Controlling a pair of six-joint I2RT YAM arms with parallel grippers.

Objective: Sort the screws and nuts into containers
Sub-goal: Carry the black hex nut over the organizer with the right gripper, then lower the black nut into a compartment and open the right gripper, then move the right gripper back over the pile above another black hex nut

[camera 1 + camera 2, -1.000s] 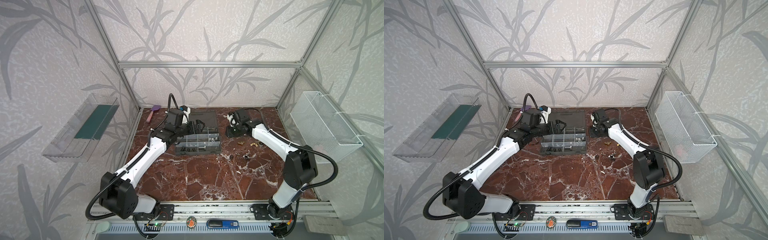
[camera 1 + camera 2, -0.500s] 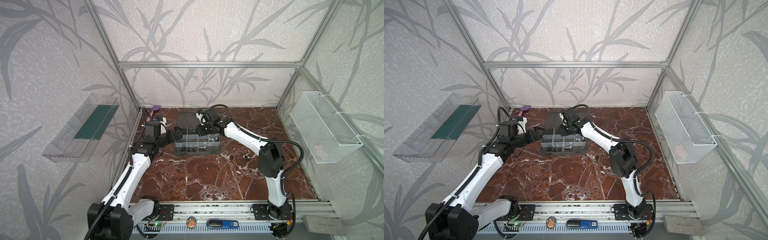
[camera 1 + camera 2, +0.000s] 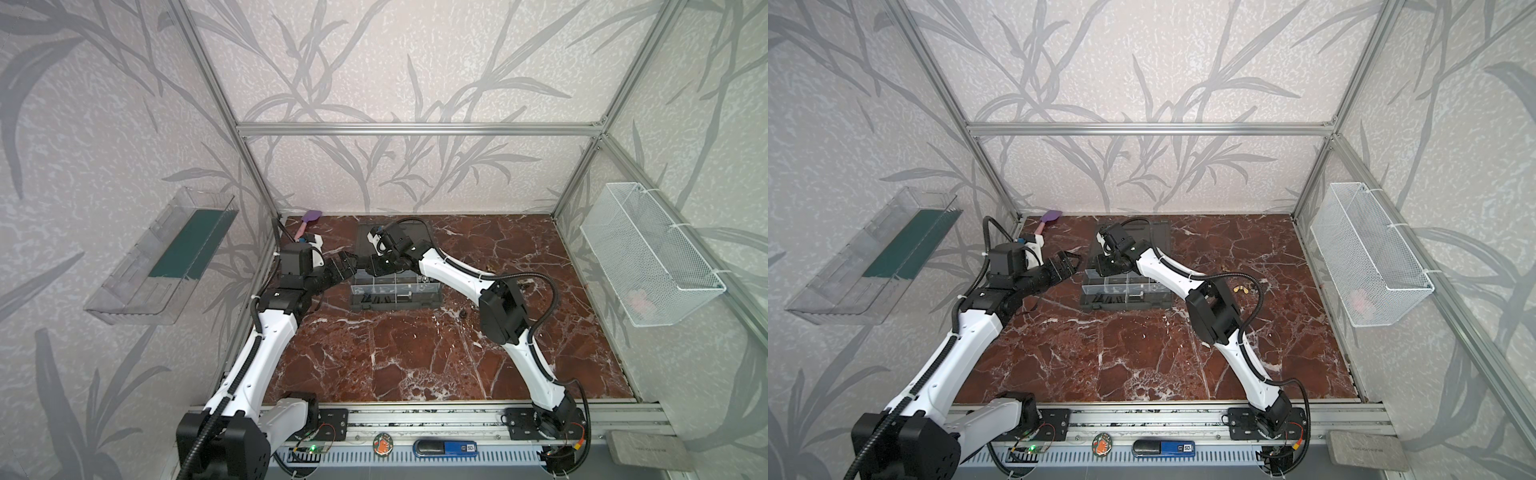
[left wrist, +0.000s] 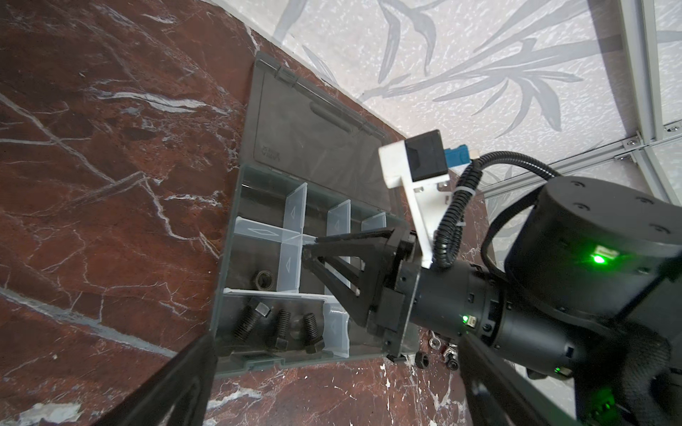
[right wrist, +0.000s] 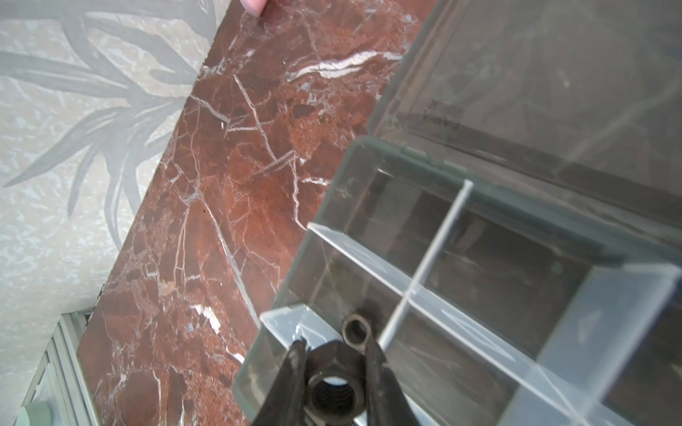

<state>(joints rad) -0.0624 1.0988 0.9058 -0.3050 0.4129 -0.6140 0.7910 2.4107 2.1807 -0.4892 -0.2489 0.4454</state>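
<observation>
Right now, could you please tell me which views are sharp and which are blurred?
Right wrist view: the held nut and fingers are soft, too close; left wrist view: black screws crisp; in a top view: evenly lit, loose fasteners tiny.

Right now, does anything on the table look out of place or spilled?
Yes. A purple spatula lies in the far left corner, unrelated to sorting. A few small fasteners lie scattered on the marble table, to the right of the organizer case, outside it.
</observation>
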